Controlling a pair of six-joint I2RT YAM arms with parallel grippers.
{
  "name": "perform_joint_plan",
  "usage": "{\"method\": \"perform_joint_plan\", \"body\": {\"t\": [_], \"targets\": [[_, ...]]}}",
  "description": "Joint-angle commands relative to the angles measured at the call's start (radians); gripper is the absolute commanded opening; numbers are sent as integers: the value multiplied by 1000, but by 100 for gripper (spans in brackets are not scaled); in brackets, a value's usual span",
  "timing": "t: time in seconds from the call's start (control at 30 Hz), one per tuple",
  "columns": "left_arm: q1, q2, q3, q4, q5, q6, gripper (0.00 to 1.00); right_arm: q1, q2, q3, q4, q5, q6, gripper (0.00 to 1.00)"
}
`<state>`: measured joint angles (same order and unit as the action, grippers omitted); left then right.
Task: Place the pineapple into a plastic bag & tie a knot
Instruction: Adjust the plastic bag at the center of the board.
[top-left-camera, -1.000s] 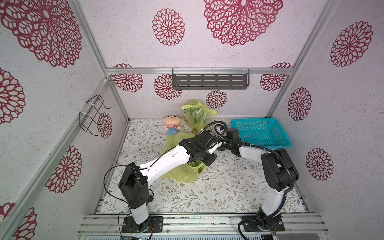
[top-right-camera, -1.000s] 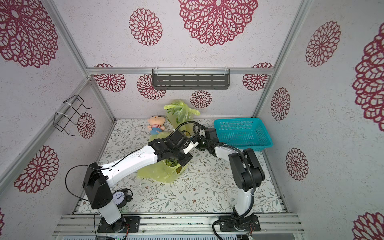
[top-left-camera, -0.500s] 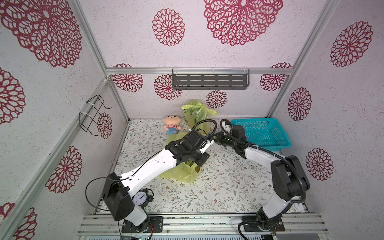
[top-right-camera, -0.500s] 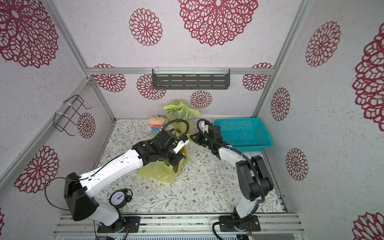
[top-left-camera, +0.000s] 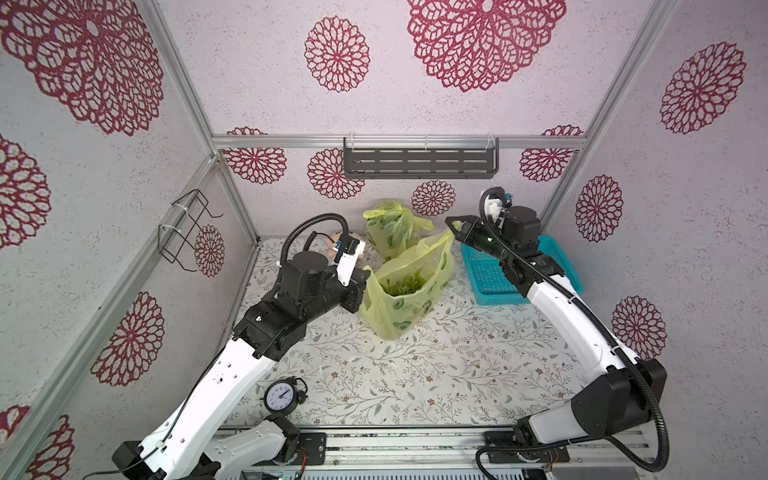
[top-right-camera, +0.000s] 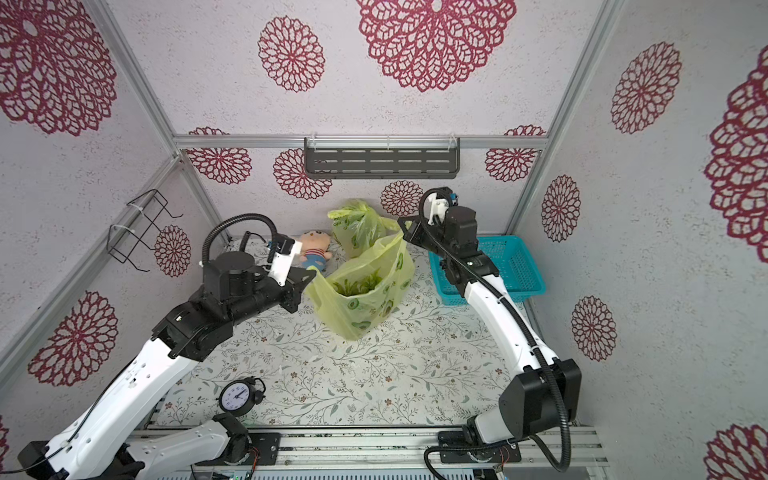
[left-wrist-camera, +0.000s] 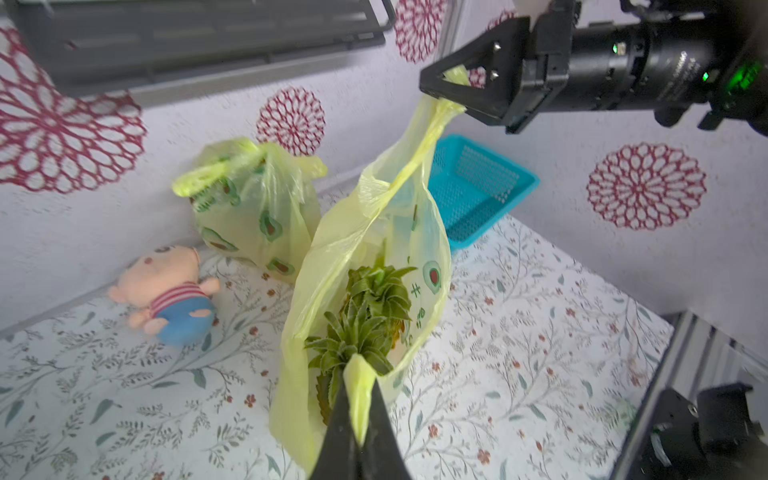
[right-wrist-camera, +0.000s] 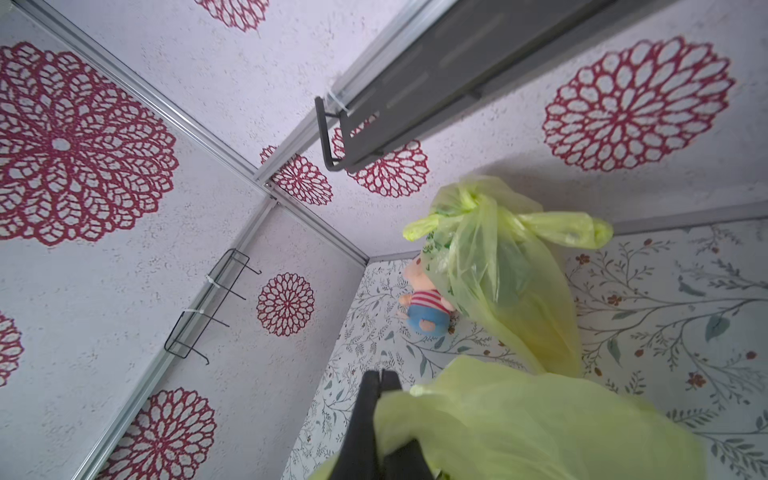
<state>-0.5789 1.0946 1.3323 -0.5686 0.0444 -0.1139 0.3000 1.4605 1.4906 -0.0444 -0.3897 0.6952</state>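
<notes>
The left gripper (left-wrist-camera: 359, 388) is clamping shut on one handle of the translucent yellow-green plastic bag printed with avocados (top-left-camera: 405, 307). The right gripper (left-wrist-camera: 440, 83) is likewise pinching the opposite handle, raised higher and nearer the back wall. Between them the mouth of the bag is standing open, and the bag's base is resting on the floral tabletop. Two pineapples are sitting inside the bag, their spiky green crowns pointing up towards the opening.

Judged from this, the fruit is in place and the knot is not yet begun. Tying well probably calls for both handles to be drawn taut evenly. They should then be crossed above the crowns, so that the leaves are neither snagging the thin film nor filling the loop. Pulling too hard risks stretching or tearing a handle out of a grip.

Both top views are showing the spread of the two arms and only a patch of green leaves inside. The left wrist view alone is showing the crowns in full and the film bunched in the right gripper. The right wrist view is not showing the pineapples at all. It is showing instead a second, already knotted yellow-green bag (right-wrist-camera: 498, 266) against the back wall and the striped plush doll (right-wrist-camera: 428, 307) beside it.
</notes>
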Motion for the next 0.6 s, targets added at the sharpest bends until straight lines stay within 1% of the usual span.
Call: {"method": "perform_joint_plan", "body": {"t": [0.0, 0.1, 0.13, 0.27, 0.37, 0.47, 0.57], "targets": [[42, 9, 83, 121, -46, -2, 0, -14, -37, 120, -12, 45, -73, 0], [73, 40, 172, 128, -90, 16, 0, -15, -31, 182, -43, 50, -100, 0], [87, 53, 201, 128, -88, 18, 0, -15, -30, 194, -51, 51, -106, 0], [124, 107, 293, 118, -80, 20, 0, -15, -44, 177, -56, 48, -113, 0], [162, 137, 309, 107, -69, 12, 0, -16, -54, 146, -59, 32, -122, 0], [219, 173, 324, 80, -63, -29, 0, -15, -62, 127, -55, 27, -128, 0], [277, 208, 338, 77, 2, -77, 0, -16, -56, 133, -46, -1, -127, 0]]}}
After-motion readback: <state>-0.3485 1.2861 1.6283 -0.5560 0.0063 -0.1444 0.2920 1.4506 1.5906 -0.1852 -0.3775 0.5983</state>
